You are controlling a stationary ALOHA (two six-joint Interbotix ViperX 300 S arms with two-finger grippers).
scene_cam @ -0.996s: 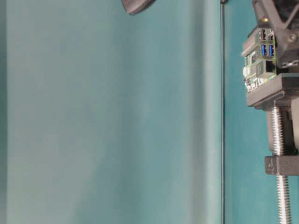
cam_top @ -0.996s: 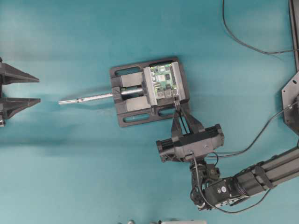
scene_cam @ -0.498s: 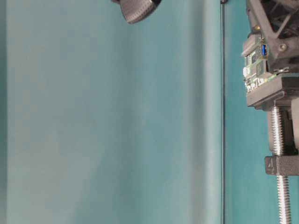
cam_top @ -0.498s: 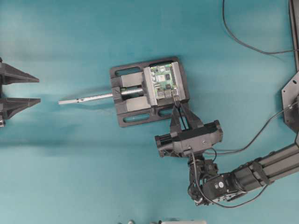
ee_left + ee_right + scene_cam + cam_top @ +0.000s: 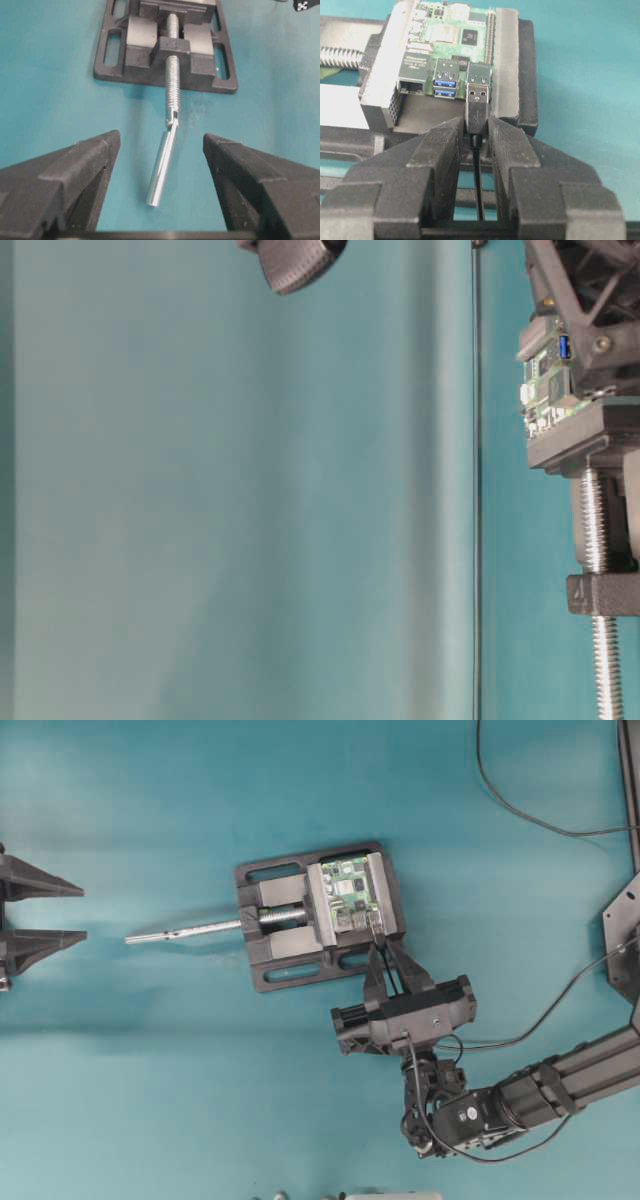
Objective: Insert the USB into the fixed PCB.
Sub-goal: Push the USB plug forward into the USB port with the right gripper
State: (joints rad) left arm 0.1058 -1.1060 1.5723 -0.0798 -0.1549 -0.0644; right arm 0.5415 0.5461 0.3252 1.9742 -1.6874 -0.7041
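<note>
Right gripper (image 5: 476, 131) clenched on the USB (image 5: 478, 107), fingers (image 5: 437, 150) pinching the dark plug body from both sides, thin black cable running back down between them. Metal tip of the plug pointing at the PCB (image 5: 451, 37), right at the mouth of the right-hand stacked silver port, beside the pair with blue inserts; not possible to tell whether the tip is already a little way in or only touching the opening.

PCB clamped between the grey jaws of the vise (image 5: 320, 915), green face up, chips and connectors showing. Seen from overhead, right gripper (image 5: 381, 942) reaching up from the lower right to the board's lower edge, USB (image 5: 377, 932) just at that edge of the PCB (image 5: 352, 892), cable trailing off between the fingers toward the arm.

At table level, only the board's edge (image 5: 545, 375) in sight at upper right, one blue port showing beside the dark gripper frame, screw rod (image 5: 597, 540) below it.

Left gripper (image 5: 45, 910) spread wide and grasping nothing, at the far left edge, well apart from the vise. From its wrist view, open fingers (image 5: 70, 172) framing the vise's silver handle (image 5: 162, 165) lying on the teal table (image 5: 150, 1070).
</note>
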